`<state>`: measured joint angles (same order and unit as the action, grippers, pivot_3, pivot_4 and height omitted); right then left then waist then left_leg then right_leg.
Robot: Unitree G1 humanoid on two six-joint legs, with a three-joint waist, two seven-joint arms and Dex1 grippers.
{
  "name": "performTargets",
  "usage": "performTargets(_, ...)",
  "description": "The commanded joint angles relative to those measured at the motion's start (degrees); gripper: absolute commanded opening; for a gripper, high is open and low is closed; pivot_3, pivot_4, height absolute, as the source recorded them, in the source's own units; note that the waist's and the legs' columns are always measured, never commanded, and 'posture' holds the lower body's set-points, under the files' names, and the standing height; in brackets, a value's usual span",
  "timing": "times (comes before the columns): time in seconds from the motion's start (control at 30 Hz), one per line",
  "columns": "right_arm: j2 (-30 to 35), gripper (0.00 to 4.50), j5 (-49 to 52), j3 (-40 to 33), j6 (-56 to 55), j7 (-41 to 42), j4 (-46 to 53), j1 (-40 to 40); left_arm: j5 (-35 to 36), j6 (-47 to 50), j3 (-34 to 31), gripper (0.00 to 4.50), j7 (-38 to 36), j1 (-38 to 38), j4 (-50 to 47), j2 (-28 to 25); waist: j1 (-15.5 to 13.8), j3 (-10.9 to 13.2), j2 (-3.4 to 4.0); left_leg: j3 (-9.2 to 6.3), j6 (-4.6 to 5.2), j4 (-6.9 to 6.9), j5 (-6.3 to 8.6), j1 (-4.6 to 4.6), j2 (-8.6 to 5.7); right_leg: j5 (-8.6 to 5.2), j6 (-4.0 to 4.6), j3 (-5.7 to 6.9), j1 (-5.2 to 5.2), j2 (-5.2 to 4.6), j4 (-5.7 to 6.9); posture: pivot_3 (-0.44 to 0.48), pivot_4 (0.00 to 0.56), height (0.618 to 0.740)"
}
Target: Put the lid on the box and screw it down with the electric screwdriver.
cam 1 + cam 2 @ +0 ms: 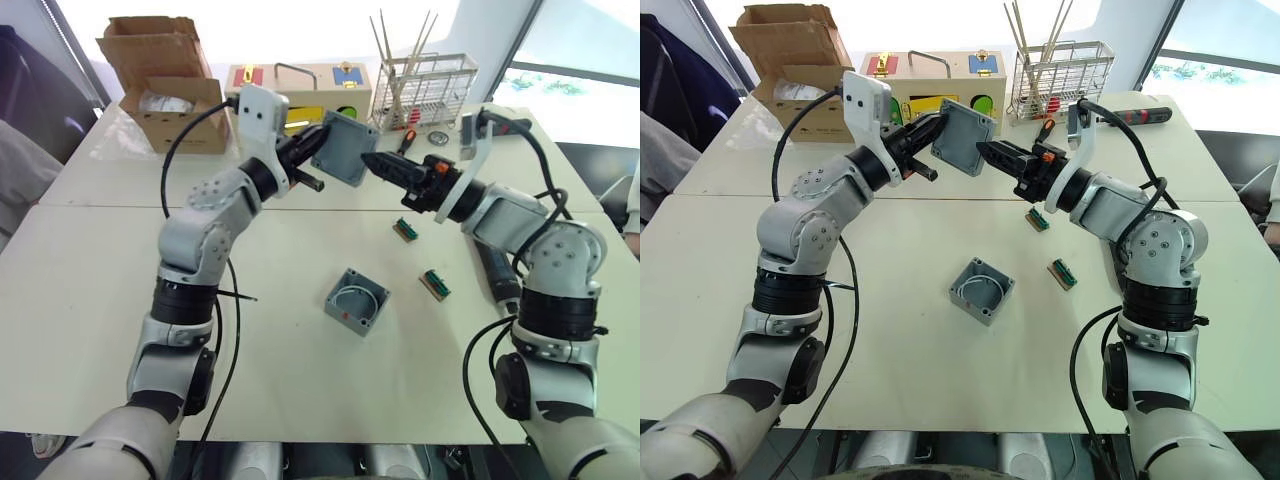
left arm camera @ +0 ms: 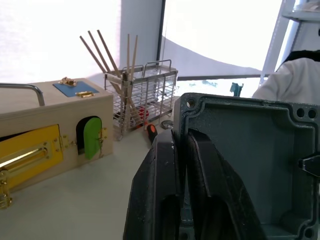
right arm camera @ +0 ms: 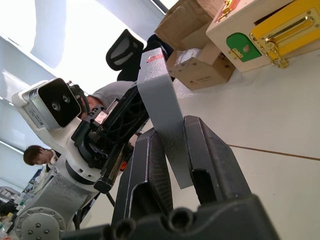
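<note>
Both grippers hold the lid [image 1: 345,148] in the air, above and behind the box [image 1: 356,301]: left gripper [image 1: 312,150] and right gripper [image 1: 378,163] each pinch an edge. Box sits open on the table [image 1: 90,270].

The pale worktop [image 1: 300,380] has the open grey box [image 1: 356,300] sitting mid-surface, two little green connector blocks [image 1: 434,284] just right of it, and the cardboard box [image 1: 165,80], wooden box [image 1: 300,90] and wire rack [image 1: 425,90] lined up well behind it.
</note>
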<state>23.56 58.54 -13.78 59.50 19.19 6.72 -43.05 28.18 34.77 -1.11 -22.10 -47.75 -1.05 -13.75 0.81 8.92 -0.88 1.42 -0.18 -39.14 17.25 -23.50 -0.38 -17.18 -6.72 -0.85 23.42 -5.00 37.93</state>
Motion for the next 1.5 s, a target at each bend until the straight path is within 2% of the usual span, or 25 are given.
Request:
performTargets(0.03, -0.4, 0.14, -0.1, 0.0, -2.8, 1.4, 4.5, -0.4, 3.8, 1.4, -2.9, 1.99, -2.2, -0.5, -2.4, -0.1, -0.1, 0.0, 0.0, 0.0, 0.0, 0.0, 0.0, 0.0, 0.0, 0.0, 0.0, 0.0, 0.0, 0.0, 0.0, 0.0, 0.15, 0.74)
performTargets(0.17, -0.2, 0.14, -5.0, 1.7, -8.4, 2.4, 7.3, 0.9, 5.2, 1.9, -6.0, 4.11, -1.7, -0.8, -1.8, -0.8, -0.1, 0.0, 0.0, -0.01, 0.0, 0.0, 0.0, 0.0, 0.0, 0.0, 0.0, 0.0, 0.0, 0.0, 0.0, 0.0, 0.15, 0.74)
performTargets(0.2, 0.6, 0.14, -8.0, 2.6, -11.0, 2.7, 8.7, 1.7, 5.9, 2.9, -7.1, 4.48, -1.7, -0.8, -1.7, -1.6, -0.1, 0.0, 0.0, -0.01, 0.0, 0.0, 0.0, 0.0, 0.0, 0.0, 0.0, 0.0, 0.0, 0.0, 0.0, 0.0, 0.15, 0.74)
performTargets(0.23, 1.1, 0.14, -10.1, 3.4, -12.9, 3.1, 9.6, 2.3, 6.4, 3.7, -7.7, 4.48, -1.7, -0.7, -1.6, -2.2, 0.0, 0.0, 0.0, -0.01, 0.0, 0.0, 0.0, 0.0, 0.0, 0.0, 0.0, 0.0, 0.01, 0.0, 0.0, 0.0, 0.15, 0.74)
performTargets(0.33, 9.2, 0.14, -22.5, 8.0, -23.1, 8.4, 17.4, 9.1, 13.0, 12.8, -11.1, 4.48, -5.5, 0.6, -2.3, -7.6, -0.2, 0.0, 0.0, -0.02, 0.0, 0.01, 0.0, 0.0, 0.0, 0.0, 0.0, 0.0, 0.01, 0.01, 0.0, 0.0, 0.15, 0.74)
performTargets(0.47, 16.4, 0.14, -39.8, 14.1, -41.2, 12.3, 21.6, 18.0, 14.7, 16.3, -12.4, 4.48, -8.1, 3.3, -1.6, -12.4, 0.0, 0.0, 0.0, 0.0, 0.06, 0.01, 0.04, 0.0, -0.03, -0.01, -0.01, 0.0, 0.0, 0.01, -0.05, 0.0, 0.15, 0.74)
performTargets(0.57, 18.1, 0.14, -56.3, 15.6, -62.0, 8.6, 21.5, 29.0, 15.1, 18.5, -11.5, 4.48, -11.4, 6.8, -1.1, -15.1, -0.2, 0.0, -0.01, -0.04, 0.03, -0.01, 0.02, 0.02, -0.01, -0.01, -0.02, 0.0, -0.04, 0.04, -0.09, 0.0, 0.15, 0.74)
performTargets(0.67, 20.0, 0.14, -74.9, 15.0, -81.7, -0.2, 18.4, 36.0, 15.4, 19.5, -9.4, 4.48, -13.3, 8.1, -1.6, -15.0, -0.3, 0.0, -0.02, -0.03, 0.0, -0.02, 0.01, 0.04, -0.02, -0.03, -0.02, -0.01, -0.03, 0.03, -0.14, 0.0, 0.15, 0.74)
performTargets(0.77, 21.5, 0.14, -86.9, 13.9, -92.4, -7.2, 14.6, 40.6, 16.3, 21.0, -7.8, 4.48, -14.8, 7.7, -1.7, -14.0, -0.4, 0.0, -0.03, 0.01, -0.03, -0.09, -0.01, 0.08, -0.06, -0.03, -0.02, -0.04, -0.13, 0.0, -0.21, 0.0, 0.15, 0.74)
performTargets(0.9, 21.4, 0.14, -93.9, 12.8, -98.6, -13.0, 10.6, 43.1, 17.4, 22.9, -6.2, 4.48, -16.8, 6.8, -1.7, -12.9, -0.2, 0.0, -0.03, -0.02, -0.05, -0.08, -0.02, 0.1, -0.01, -0.03, -0.02, -0.04, -0.2, 0.06, -0.32, 0.0, 0.15, 0.74)
performTargets(1.1, 22.1, 0.14, -101.6, 13.6, -108.3, -21.4, 3.8, 42.5, 16.4, 22.2, 2.2, 4.48, -27.5, 6.4, -2.3, -14.3, -0.1, 0.0, -0.03, -0.01, -0.09, -0.03, -0.05, 0.11, 0.03, -0.03, -0.02, -0.05, -0.2, 0.11, -0.35, 0.0, 0.15, 0.74)
performTargets(1.2, 22.2, 0.14, -104.5, 14.0, -111.4, -25.0, -0.2, 41.7, 14.9, 20.8, 4.2, 4.48, -29.4, 5.2, -0.4, -13.3, -0.2, 0.0, -0.02, 0.0, -0.1, -0.04, -0.05, 0.12, 0.03, -0.03, -0.01, -0.06, -0.24, 0.12, -0.38, 0.0, 0.15, 0.74)
performTargets(1.5, 21.3, 0.14, -107.6, 16.7, -114.4, -27.5, -3.1, 41.3, 7.9, 13.7, 10.8, 4.48, -32.2, 5.5, -0.9, -11.4, -0.2, 0.0, -0.02, -0.02, -0.1, -0.03, -0.05, 0.12, 0.07, -0.03, -0.01, -0.08, -0.28, 0.2, -0.43, 0.0, 0.15, 0.74)
